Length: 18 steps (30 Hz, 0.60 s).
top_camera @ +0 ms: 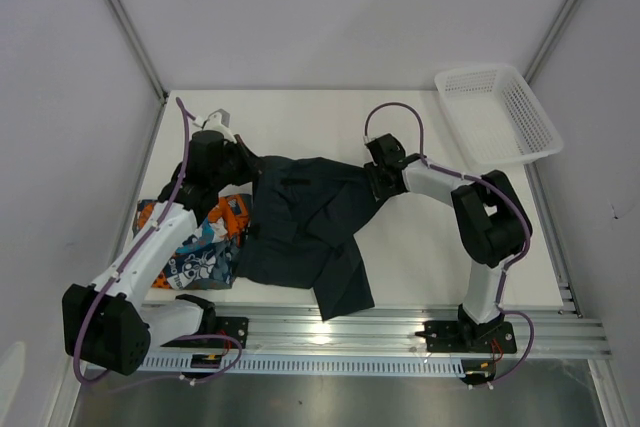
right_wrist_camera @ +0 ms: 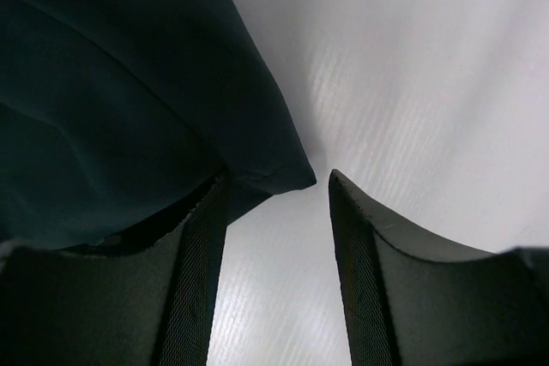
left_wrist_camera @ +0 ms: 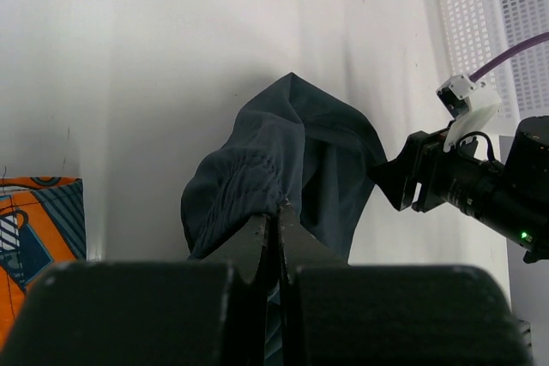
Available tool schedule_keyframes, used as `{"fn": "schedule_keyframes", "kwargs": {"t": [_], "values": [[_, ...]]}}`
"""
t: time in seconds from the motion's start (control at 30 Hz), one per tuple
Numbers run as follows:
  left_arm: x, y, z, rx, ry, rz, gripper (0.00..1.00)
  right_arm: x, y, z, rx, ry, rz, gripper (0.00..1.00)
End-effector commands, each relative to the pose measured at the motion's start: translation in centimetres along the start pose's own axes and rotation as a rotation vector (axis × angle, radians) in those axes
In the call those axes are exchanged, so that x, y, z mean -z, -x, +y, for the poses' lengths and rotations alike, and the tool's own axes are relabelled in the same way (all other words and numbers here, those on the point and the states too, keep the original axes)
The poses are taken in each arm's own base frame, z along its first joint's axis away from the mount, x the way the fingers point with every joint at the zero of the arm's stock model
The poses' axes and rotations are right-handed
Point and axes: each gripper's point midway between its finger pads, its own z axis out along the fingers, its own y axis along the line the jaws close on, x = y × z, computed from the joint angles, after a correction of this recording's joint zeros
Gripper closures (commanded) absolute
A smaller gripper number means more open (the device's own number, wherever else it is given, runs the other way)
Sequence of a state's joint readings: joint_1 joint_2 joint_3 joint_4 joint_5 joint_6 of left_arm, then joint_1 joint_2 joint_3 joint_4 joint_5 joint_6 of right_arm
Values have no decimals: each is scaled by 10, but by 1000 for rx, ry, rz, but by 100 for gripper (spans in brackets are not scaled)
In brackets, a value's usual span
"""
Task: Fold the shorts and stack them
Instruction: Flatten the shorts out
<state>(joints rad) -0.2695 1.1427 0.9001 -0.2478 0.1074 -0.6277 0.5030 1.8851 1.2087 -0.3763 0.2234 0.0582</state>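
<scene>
The plain dark navy-teal shorts (top_camera: 305, 222) lie spread and rumpled across the middle of the table, one leg reaching the near edge. My left gripper (top_camera: 243, 159) is shut on their far left corner; in the left wrist view the bunched waistband (left_wrist_camera: 257, 182) sits pinched at the fingertips (left_wrist_camera: 276, 212). My right gripper (top_camera: 372, 185) is open at the shorts' right corner; in the right wrist view that corner (right_wrist_camera: 257, 160) lies by the left finger (right_wrist_camera: 202, 246), between the jaws. The printed orange, teal and white shorts (top_camera: 195, 242) lie at the left, partly under the dark pair.
A white mesh basket (top_camera: 497, 115) stands at the far right corner, also in the left wrist view (left_wrist_camera: 493, 23). White walls close in the table at left, back and right. A metal rail (top_camera: 400, 332) runs along the near edge.
</scene>
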Motion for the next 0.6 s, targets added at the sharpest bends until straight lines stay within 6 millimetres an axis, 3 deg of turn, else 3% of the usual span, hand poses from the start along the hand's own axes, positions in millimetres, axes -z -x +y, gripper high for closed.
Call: {"fn": "schedule_keyframes", "kwargs": {"t": [0.0, 0.13, 0.23, 0.33, 0.47, 0.57], "values": [[0, 19, -8, -4, -34, -59, 100, -7, 14, 9, 42, 31, -40, 47], [-3, 18, -7, -4, -32, -54, 100, -15, 12, 12, 53, 48, -12, 50], [-5, 17, -6, -1, -31, -50, 100, -17, 13, 16, 59, 61, -3, 58], [-6, 18, -6, 1, -31, -52, 100, -18, 14, 21, 83, 94, 1, 70], [-8, 18, -3, 13, -26, -48, 100, -13, 17, 24, 67, 118, -10, 100], [-6, 21, -2, 22, -27, -56, 100, 4, 24, 18, 47, 111, -55, 100]]}}
